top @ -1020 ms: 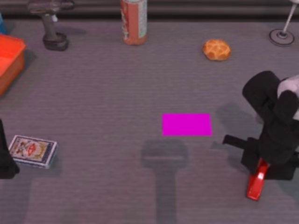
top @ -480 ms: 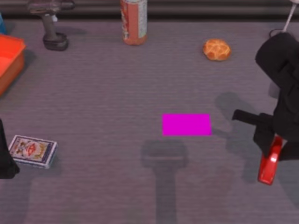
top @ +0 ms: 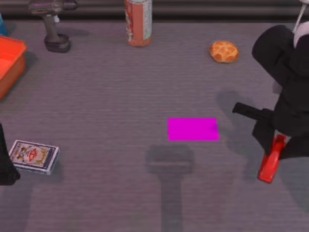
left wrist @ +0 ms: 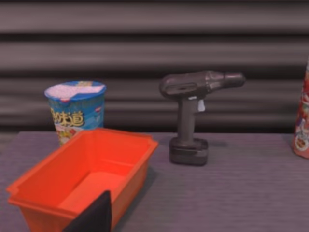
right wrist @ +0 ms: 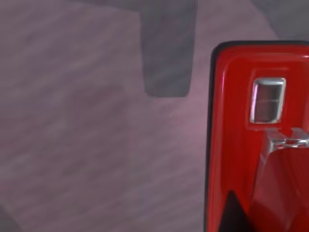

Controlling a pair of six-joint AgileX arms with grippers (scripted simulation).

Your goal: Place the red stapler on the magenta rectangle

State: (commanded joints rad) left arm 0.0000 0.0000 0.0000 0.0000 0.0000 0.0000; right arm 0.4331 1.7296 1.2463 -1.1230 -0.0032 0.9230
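Observation:
The red stapler (top: 270, 163) hangs over the table at the right, with my right gripper (top: 278, 144) shut on its far end. In the right wrist view the red stapler (right wrist: 258, 135) fills the side of the picture, a dark fingertip (right wrist: 236, 212) pressed against it. The magenta rectangle (top: 192, 129) lies flat near the table's middle, to the left of the stapler and apart from it. My left gripper (top: 6, 166) rests parked at the left edge; one of its fingers (left wrist: 94, 217) shows in the left wrist view.
An orange tray (top: 9, 60) sits at the far left, a card box (top: 34, 156) at the near left. Along the back stand a drill (top: 50, 21), a can (top: 138, 21), a bread roll (top: 223, 51) and a wine glass (top: 292, 34).
My right gripper has carried the stapler toward the back of the table, then slightly left toward the magenta rectangle. The left arm has not moved.

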